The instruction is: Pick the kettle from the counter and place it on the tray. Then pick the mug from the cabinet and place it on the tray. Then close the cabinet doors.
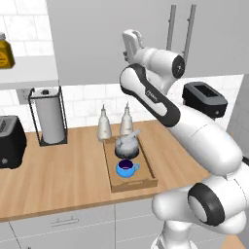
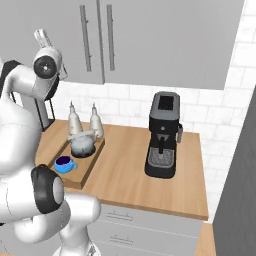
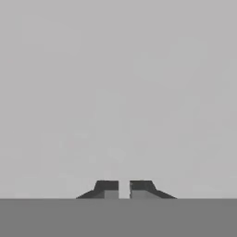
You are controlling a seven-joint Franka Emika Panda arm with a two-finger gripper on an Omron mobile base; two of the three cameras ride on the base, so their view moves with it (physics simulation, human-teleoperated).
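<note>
The arm rose from the base, bent sharply at the elbow and reached up and away toward the cabinet doors point(image 2: 100, 40), its wrist lifted high above the surface point(image 1: 73, 175). The claw point(image 3: 124, 189) faced a flat plain grey panel at close range. Its two dark fingertips point(image 3: 107, 187) stood nearly together, with only a thin slit between them and nothing in that slit. In the base views the hand sat up by the grey door fronts, left of the two long vertical bar handles point(image 1: 181, 29); whether it touched the panel could not be told.

The left door appeared slightly ajar in the right base view, the doors' bar handles side by side at the seam.

Well below the claw, the tray point(image 1: 146, 182) lay on the surface, its long side running from near to far. The kettle point(image 1: 127, 144) sat upright in the far half of the tray, and the mug point(image 1: 126, 168) stood just nearer, in the near half, close beside the kettle, its small handle pointing right.

Two pale bottles point(image 1: 104, 124) stood just beyond the tray's far end. A paper towel holder point(image 1: 47, 116) stood to the left, a dark toaster point(image 1: 10, 142) farther left, and a black coffee machine point(image 2: 163, 135) well to the right.
</note>
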